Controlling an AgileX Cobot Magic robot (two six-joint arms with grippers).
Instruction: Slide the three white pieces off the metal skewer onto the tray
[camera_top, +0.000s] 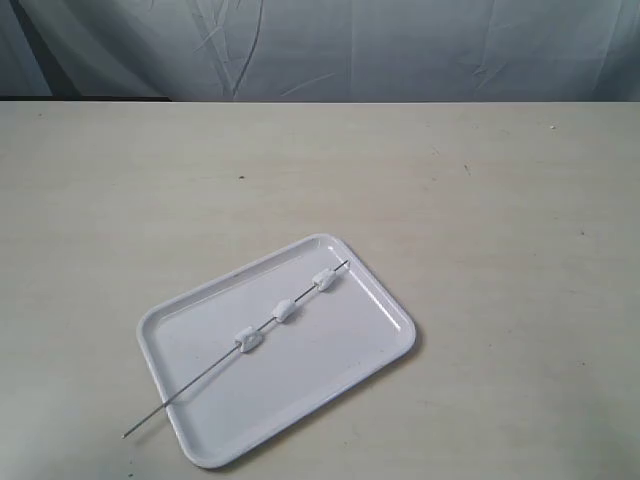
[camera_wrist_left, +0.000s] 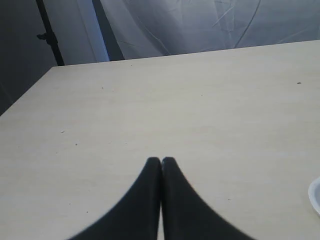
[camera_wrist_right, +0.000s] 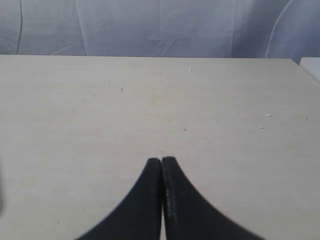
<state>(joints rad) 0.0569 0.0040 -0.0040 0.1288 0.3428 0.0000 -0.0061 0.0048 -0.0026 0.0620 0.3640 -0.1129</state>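
The white tray (camera_top: 350, 340) lies on the table at the lower middle of the exterior view, turned at an angle. Across it runs the metal skewer (camera_top: 200, 383), its near end sticking out past the tray's lower left rim. Three white pieces are threaded on it: one (camera_top: 249, 341), one (camera_top: 285, 310) and one (camera_top: 325, 281). Neither arm shows in the exterior view. My left gripper (camera_wrist_left: 161, 160) is shut with nothing in it, above bare table; a sliver of the tray rim (camera_wrist_left: 315, 196) shows at the edge. My right gripper (camera_wrist_right: 161, 160) is shut and empty too.
The pale table (camera_top: 480, 200) stretches around the tray on all sides. A wrinkled grey backdrop (camera_top: 330, 50) hangs behind the far edge. A dark stand (camera_wrist_left: 49, 35) is off the table's corner in the left wrist view.
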